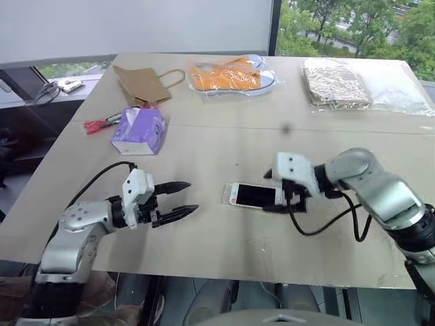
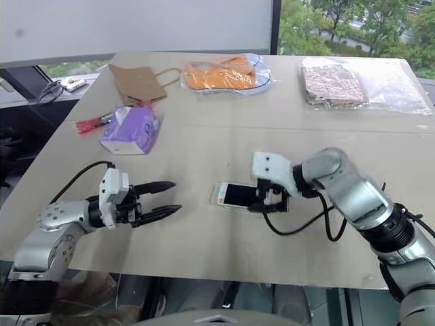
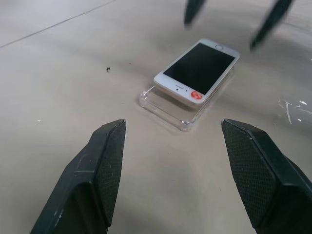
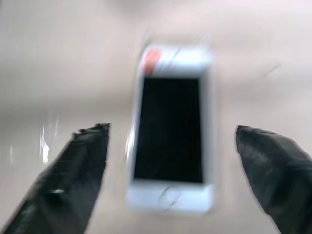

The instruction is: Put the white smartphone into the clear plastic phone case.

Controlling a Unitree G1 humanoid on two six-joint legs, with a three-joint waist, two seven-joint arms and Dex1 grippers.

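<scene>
The white smartphone [image 1: 257, 195] lies screen up in the middle of the table, resting on the clear plastic phone case [image 3: 168, 109], whose glossy rim shows past the phone's near end. The phone [image 3: 200, 70] sits a little askew on the case, with a red dot at that end. My right gripper [image 1: 289, 202] hangs open just over the phone's right end, one finger to each side, touching nothing. In the right wrist view the phone [image 4: 170, 126] lies between those spread fingers [image 4: 83, 161]. My left gripper [image 1: 190, 197] is open, level, to the phone's left, pointing at it.
A purple tissue pack [image 1: 139, 130] and red-handled tools [image 1: 102, 124] lie at the left. Further back are a brown paper bag [image 1: 139, 83], an orange item in clear wrap [image 1: 231, 75] and a clear bag of goods [image 1: 336, 85]. The table's front edge [image 1: 238, 275] is close.
</scene>
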